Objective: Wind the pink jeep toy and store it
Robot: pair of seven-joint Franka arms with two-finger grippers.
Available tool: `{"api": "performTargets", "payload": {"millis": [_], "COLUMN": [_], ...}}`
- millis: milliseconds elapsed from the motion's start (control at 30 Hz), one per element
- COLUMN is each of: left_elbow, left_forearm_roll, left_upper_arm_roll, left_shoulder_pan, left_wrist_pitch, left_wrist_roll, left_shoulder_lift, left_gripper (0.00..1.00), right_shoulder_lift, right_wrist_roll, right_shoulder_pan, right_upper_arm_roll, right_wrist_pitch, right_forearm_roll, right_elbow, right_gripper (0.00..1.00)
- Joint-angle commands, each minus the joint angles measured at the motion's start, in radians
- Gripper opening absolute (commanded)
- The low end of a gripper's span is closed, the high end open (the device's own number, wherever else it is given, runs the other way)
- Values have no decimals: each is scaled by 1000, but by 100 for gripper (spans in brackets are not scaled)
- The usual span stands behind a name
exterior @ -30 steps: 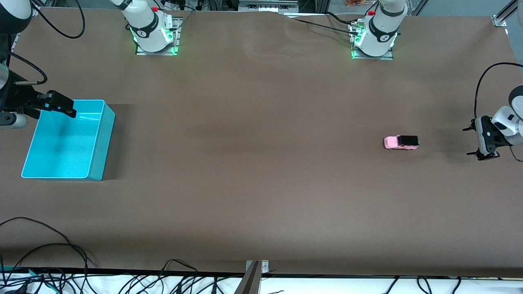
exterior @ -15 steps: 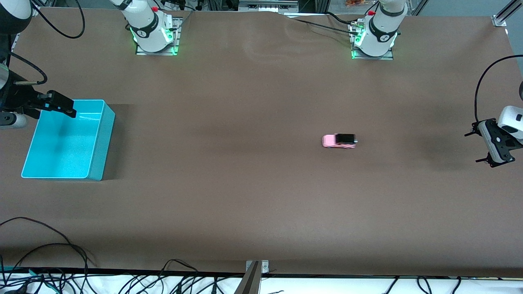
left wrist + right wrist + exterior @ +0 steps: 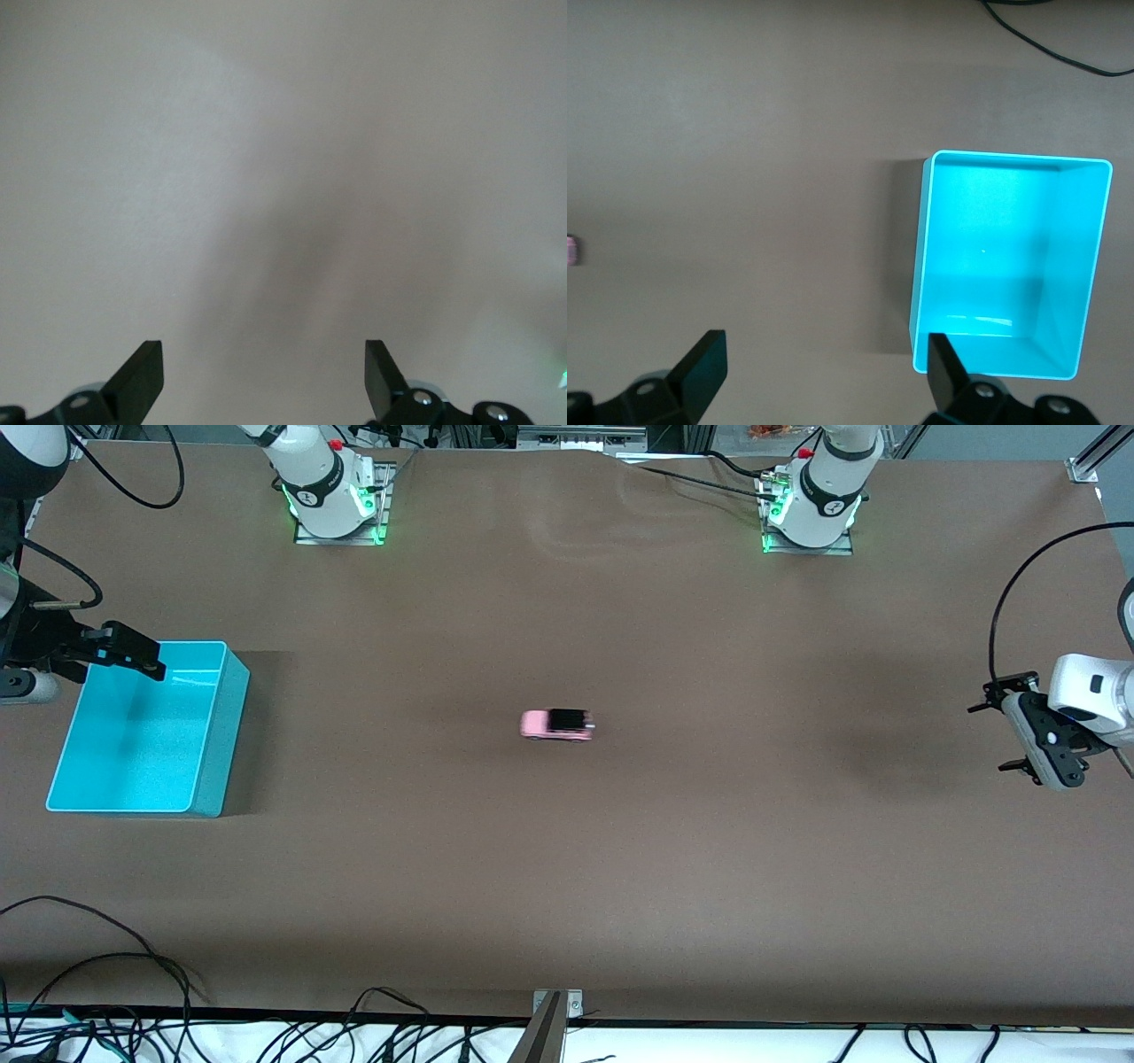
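Observation:
The pink jeep toy [image 3: 556, 725], with a black roof over its rear half, stands on its wheels near the middle of the brown table, held by nothing. A sliver of it shows at the edge of the right wrist view [image 3: 570, 250]. The empty turquoise bin [image 3: 221, 735] stands at the right arm's end of the table and shows in the right wrist view [image 3: 921, 266]. My right gripper [image 3: 133, 654] is open and empty over the bin's rim [image 3: 824, 354]. My left gripper [image 3: 999, 728] is open and empty above the table at the left arm's end [image 3: 264, 363].
The two arm bases [image 3: 332, 491] [image 3: 811, 500] stand along the table's edge farthest from the front camera. Loose black cables [image 3: 106, 957] lie at the edge nearest to that camera. A cable [image 3: 1054, 40] also shows in the right wrist view.
The jeep has rolled on its own across the table from near the left gripper to the middle, toward the bin. The left gripper has shifted and turned a little. The right arm has not moved.

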Motion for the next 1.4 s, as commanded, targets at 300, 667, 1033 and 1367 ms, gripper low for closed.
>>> {"api": "performTargets", "payload": {"millis": [300,667,1033,1367], "left_elbow": [88,88,89,85], "left_forearm_roll": [31,32,25,17], "left_upper_arm_roll": [-85,-186,-126,39], "left_shoulder_pan": [-83,-90,-216,-343], "left_wrist_pitch": [-105,-105,-39,-38], "left_wrist_roll": [-310,-551,-723,-860], "left_shoulder_lift": [10,2,-53,-128], "left_gripper": [100,100,100,100], "right_shoulder_lift": [6,6,6,6], "right_wrist_roll": [10,8,8,8], "right_shoulder_pan": [1,1,1,1], "right_upper_arm_roll": [1,0,0,0], "right_wrist_pitch": [-2,-3,-3,-2], "right_forearm_roll": [-8,-7,-7,-7], "right_elbow": [17,17,17,17], "right_gripper": [100,100,100,100]}}
